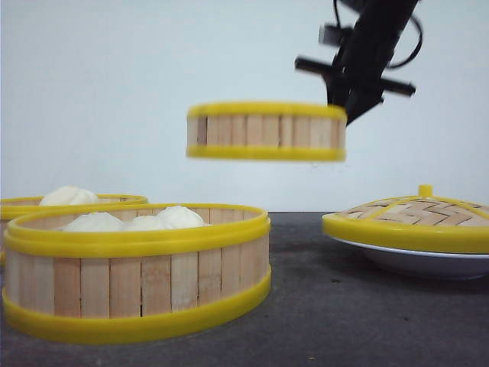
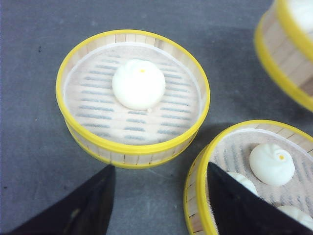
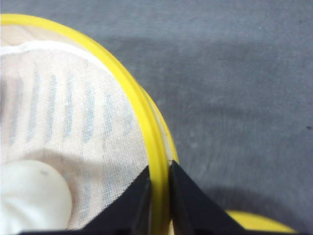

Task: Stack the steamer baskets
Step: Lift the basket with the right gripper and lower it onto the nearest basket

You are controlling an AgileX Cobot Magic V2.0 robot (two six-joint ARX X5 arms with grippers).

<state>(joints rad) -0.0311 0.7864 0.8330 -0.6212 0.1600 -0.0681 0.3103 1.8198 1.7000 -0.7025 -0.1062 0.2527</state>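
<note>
One steamer basket (image 1: 266,131) hangs level in the air above the table, and my right gripper (image 1: 343,108) holds it at its right edge. In the right wrist view the right gripper (image 3: 159,180) is shut on that basket's yellow rim (image 3: 146,127), one finger inside and one outside; a white bun (image 3: 29,200) lies in it. A second basket (image 1: 137,267) with several buns stands near the front left, a third (image 1: 23,206) behind it. My left gripper (image 2: 159,196) hovers open over the table between the one-bun basket (image 2: 132,98) and the fuller basket (image 2: 254,176), holding nothing.
A domed woven lid (image 1: 412,218) with a yellow rim and knob rests on a white plate (image 1: 428,264) at the right. The table is dark grey, with a pale wall behind. A blurred basket wall (image 2: 288,49) shows in the left wrist view.
</note>
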